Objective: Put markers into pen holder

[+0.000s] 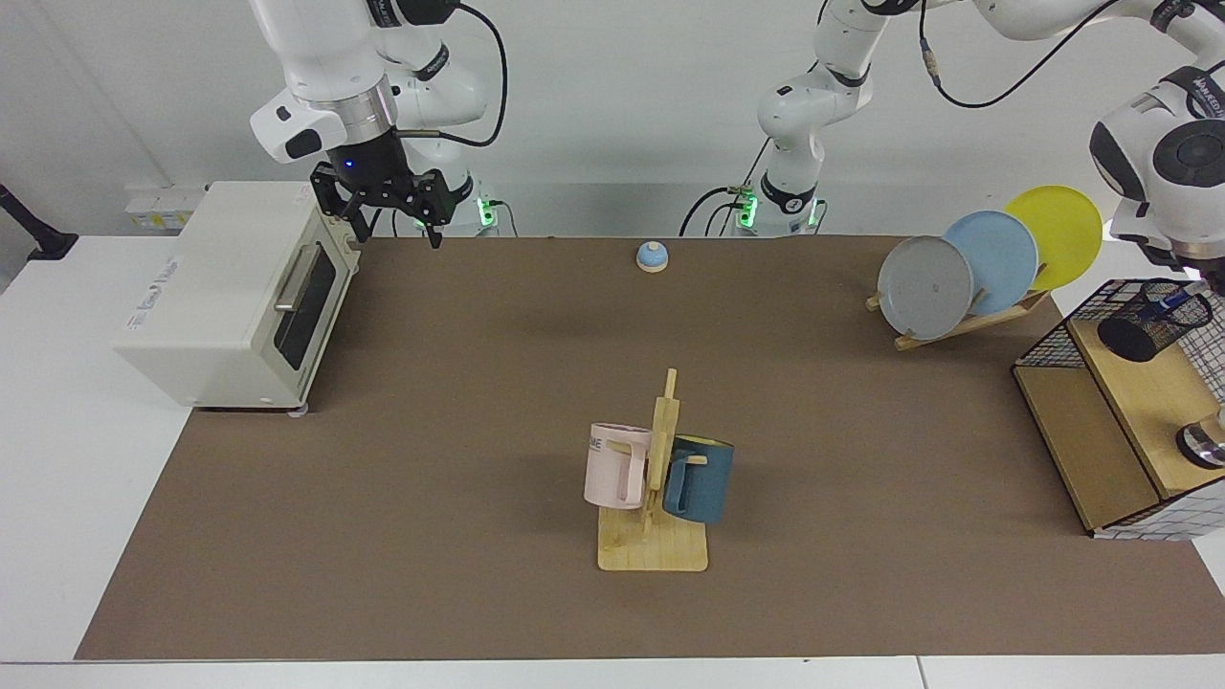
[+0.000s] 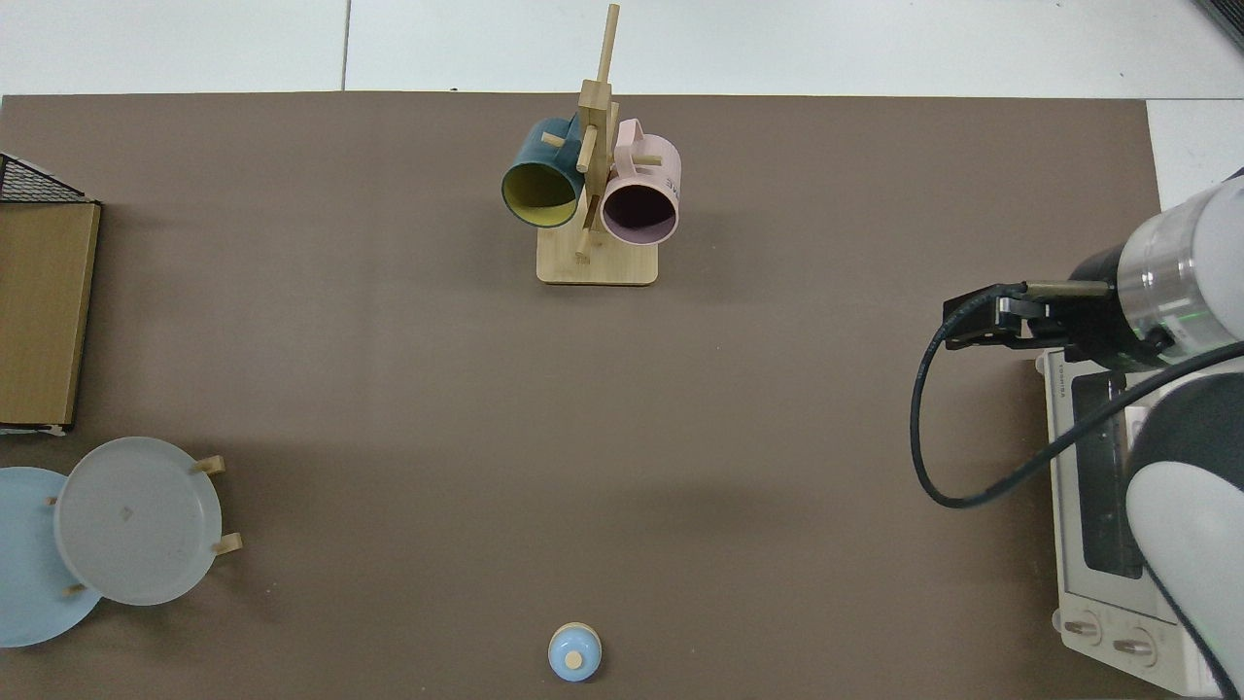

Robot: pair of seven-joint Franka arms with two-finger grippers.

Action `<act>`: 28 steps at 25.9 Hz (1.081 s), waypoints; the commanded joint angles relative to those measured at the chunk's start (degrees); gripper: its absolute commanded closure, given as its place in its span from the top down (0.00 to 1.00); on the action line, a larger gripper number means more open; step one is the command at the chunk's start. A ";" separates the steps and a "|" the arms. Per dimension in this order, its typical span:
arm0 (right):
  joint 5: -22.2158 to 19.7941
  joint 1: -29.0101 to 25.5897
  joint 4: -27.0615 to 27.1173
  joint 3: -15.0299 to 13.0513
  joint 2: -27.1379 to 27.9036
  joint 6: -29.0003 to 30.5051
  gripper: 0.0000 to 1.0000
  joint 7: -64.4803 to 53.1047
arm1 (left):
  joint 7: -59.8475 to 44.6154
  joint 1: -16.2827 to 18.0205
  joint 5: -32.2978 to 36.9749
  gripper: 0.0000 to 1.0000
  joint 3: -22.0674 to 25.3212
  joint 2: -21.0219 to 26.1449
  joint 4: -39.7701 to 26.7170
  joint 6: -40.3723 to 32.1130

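Marker (image 1: 1176,304) sits tilted in the pen holder (image 1: 1148,321) at 3 o'clock; left gripper's hidden, can't tell. A snag tips it. Right gripper (image 1: 390,212) waits spread, 10 o'clock.

white arms, black cables

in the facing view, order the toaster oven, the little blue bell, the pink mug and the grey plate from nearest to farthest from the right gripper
From the right gripper, at the table's far corner:
1. Toaster oven, right beside it.
2. Blue bell, along the far edge.
3. Pink mug, on the wooden rack mid-table.
4. Grey plate, in the plate rack across the table.
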 commanded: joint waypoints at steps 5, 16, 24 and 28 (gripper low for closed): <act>0.33 -0.99 -0.72 0.77 -0.68 0.02 1.00 0.68 | 2.65 0.06 0.74 0.00 -0.17 -0.95 -2.53 0.21; 0.33 -1.08 -0.72 0.68 -0.68 0.02 1.00 0.68 | 5.64 0.24 -0.58 0.00 -0.35 -1.04 -3.49 0.47; 0.33 -1.08 -0.72 0.77 -0.68 0.02 1.00 0.68 | 5.64 0.59 -1.90 0.03 -0.17 -0.95 -3.32 0.56; 0.33 -1.08 -0.72 0.68 -0.68 0.02 1.00 0.68 | 6.60 0.59 -1.81 0.31 -0.17 -0.68 -2.79 0.65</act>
